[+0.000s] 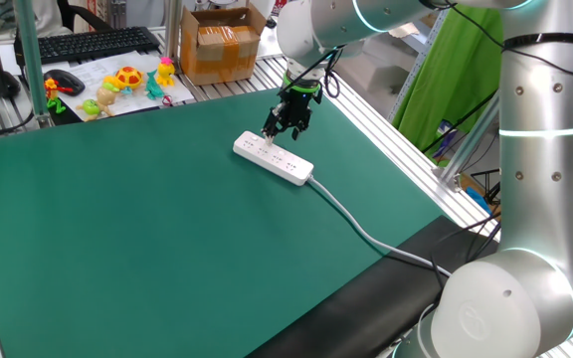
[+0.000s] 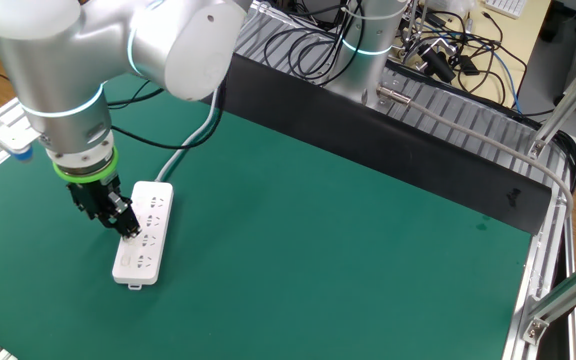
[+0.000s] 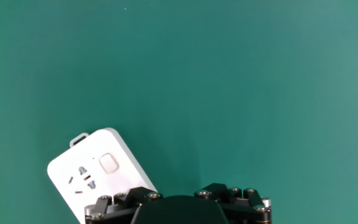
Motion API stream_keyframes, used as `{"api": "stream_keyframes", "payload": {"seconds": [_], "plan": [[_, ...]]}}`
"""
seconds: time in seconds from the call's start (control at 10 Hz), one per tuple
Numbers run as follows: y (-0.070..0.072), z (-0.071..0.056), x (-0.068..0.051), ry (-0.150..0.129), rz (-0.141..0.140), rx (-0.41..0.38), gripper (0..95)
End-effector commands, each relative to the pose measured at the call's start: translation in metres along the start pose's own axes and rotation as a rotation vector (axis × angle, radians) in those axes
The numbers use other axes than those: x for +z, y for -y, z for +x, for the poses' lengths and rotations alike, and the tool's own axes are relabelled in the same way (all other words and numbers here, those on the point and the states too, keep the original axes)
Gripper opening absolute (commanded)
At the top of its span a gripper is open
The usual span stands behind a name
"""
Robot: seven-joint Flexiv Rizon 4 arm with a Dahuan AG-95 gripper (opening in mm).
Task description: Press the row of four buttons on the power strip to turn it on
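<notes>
The white power strip [image 1: 273, 158] lies on the green mat, and its cable [image 1: 366, 234] runs off toward the robot base. My gripper [image 1: 270, 132] points down at the strip's far long side, near the middle, with its dark fingers spread apart and nothing between them. The other fixed view shows the gripper [image 2: 126, 224] low over the middle of the power strip [image 2: 140, 240], at or just above its top face. In the hand view only the end of the power strip [image 3: 98, 174] shows, with one socket and one square button [image 3: 109, 163]. My fingertips are hidden there behind the hand's dark body [image 3: 179, 211].
A cardboard box [image 1: 219, 45], small colourful toys [image 1: 122, 85], a keyboard [image 1: 88, 45] and a mouse [image 1: 65, 83] sit beyond the mat's far edge. Aluminium rails [image 1: 406, 149] border the mat. Loose cables [image 2: 448, 50] lie past the black edge strip.
</notes>
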State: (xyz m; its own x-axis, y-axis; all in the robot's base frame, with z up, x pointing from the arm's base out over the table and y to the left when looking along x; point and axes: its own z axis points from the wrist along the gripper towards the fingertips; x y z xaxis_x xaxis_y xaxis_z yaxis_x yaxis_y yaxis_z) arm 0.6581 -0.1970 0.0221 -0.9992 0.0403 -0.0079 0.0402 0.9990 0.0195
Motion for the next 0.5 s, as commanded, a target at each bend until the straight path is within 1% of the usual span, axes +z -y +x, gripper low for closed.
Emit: {"api": "stream_keyframes", "payload": {"seconds": [0.1, 0.5], "plan": [[-0.0007, 0.0001, 0.0009, 0.001, -0.001, -0.001, 76.0], [-0.0016, 0.0022, 0.0031, 0.000, -0.002, -0.001, 76.0]]}}
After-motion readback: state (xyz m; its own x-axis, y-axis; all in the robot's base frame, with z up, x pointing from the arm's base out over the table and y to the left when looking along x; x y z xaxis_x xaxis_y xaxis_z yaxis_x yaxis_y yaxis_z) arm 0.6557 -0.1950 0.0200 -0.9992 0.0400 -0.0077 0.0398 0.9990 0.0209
